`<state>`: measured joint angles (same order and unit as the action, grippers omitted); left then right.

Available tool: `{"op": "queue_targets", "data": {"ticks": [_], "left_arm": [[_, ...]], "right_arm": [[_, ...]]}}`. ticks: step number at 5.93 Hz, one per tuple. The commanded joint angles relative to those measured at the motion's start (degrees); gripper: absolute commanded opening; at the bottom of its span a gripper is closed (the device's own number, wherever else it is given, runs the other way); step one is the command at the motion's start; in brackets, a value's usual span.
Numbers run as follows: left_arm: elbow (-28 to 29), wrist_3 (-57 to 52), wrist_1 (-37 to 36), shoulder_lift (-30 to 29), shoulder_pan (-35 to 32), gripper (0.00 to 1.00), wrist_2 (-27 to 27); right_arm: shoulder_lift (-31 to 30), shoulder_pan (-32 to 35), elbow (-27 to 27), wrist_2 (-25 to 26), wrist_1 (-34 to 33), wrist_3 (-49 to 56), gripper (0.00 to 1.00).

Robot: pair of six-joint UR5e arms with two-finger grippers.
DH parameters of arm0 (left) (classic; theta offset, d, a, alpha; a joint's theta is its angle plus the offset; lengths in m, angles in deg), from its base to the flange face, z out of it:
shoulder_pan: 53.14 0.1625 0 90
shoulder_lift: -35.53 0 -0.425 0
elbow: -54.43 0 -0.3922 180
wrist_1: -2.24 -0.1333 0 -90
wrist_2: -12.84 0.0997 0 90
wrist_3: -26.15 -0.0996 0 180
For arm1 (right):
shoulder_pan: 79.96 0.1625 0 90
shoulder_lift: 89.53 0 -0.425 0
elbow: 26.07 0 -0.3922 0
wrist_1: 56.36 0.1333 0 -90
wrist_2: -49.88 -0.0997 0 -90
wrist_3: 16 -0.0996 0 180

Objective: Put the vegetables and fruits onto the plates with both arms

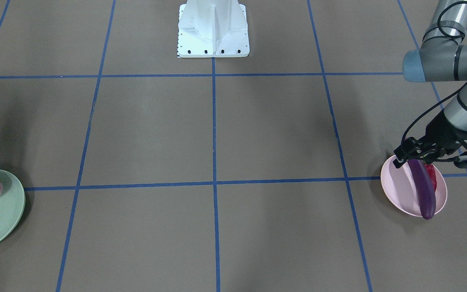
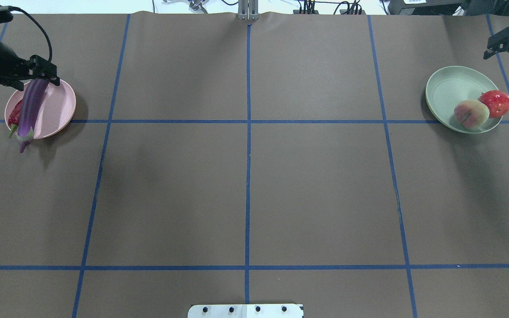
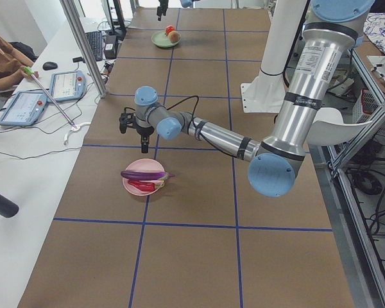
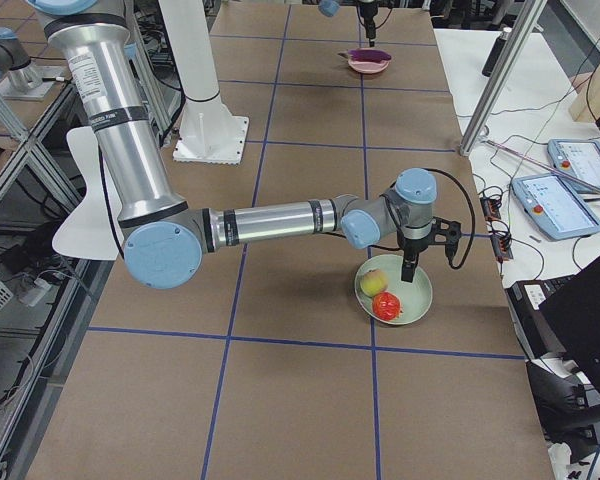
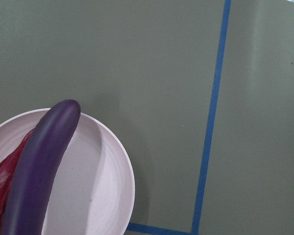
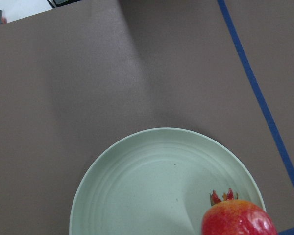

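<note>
On the brown worktop, a round pale pink plate sits beneath the spread left pincer, a pale mint green plate near the spread right pincer. A long purple eggplant crosses the pink plate; a yellow-green peach and orange-red round fruit touch on the green; a red chili pepper flanks the eggplant.

Blue tape lines divided the brown table cover into squares. On the white side bench lay 2 screen units, a far pendant and a near pendant, with a black keyboard, a mouse and a dark cylinder.
</note>
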<state>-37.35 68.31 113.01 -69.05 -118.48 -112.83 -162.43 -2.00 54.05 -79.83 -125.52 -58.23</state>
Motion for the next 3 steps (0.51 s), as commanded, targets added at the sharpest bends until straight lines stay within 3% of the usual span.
{"op": "queue_targets", "data": {"ticks": [1, 3], "left_arm": [[2.90, -17.30, -0.21, 3.15, -4.68, 1.00, -0.45], [7.48, -29.18, -3.60, 3.15, -11.96, 1.00, -4.72]], "right_arm": [[-1.62, 4.37, -0.57, -5.10, -0.19, 11.22, 1.00], [-2.59, 8.06, 0.82, -8.43, -8.39, 26.23, 1.00]]}}
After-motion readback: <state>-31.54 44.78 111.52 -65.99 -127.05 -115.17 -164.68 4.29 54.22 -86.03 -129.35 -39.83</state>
